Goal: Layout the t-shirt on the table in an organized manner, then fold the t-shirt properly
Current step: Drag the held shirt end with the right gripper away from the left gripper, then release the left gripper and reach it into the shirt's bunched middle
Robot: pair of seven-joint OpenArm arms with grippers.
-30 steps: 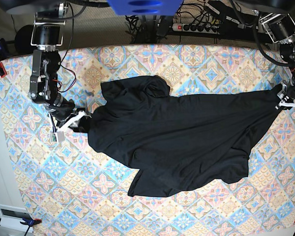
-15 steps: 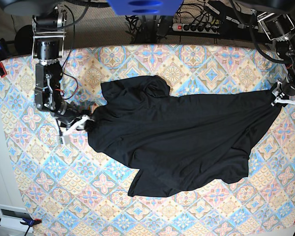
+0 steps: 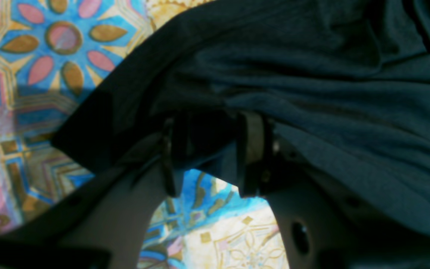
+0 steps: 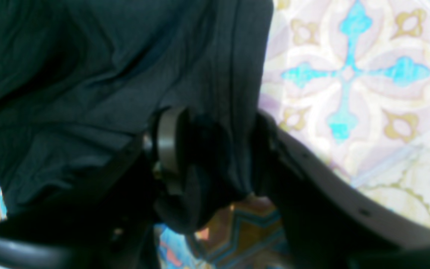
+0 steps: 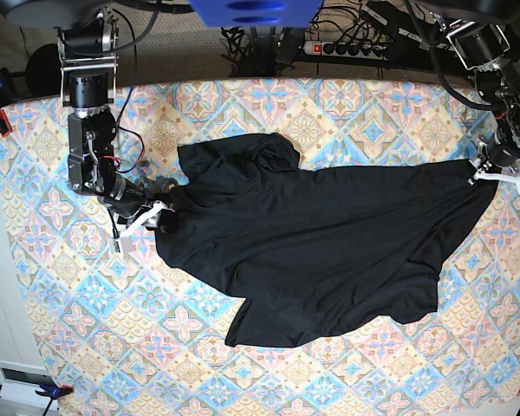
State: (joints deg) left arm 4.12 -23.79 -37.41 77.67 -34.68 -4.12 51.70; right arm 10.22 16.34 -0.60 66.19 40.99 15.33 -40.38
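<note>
T-shirt (image 5: 321, 243): black, soft, spread wide over the middle of the table (image 5: 69, 347), stretching from 9 o'clock to 3 o'clock. Bumpy and wrinkled, with one lumpy fold up near 11 o'clock and a floppy corner hanging down toward 6 o'clock. Not flat and not folded.

Right gripper (image 5: 147, 221): over at 9 o'clock in the base view, right at the cloth's edge. Seen close up from the wrist (image 4: 207, 149), jaws part way apart with a thick bunch of black cloth stuffed between them. Closing on the bunch.

Left gripper (image 5: 498, 173): far over at 3 o'clock, at the pointy tip of the cloth. Seen close up from the wrist (image 3: 207, 149), jaws part way apart too, with the cloth's edge draped over them and tucked into the gap. Not yet gripping that edge, with colorful tiles showing underneath.

Cloth lying long between both grippers.
</note>
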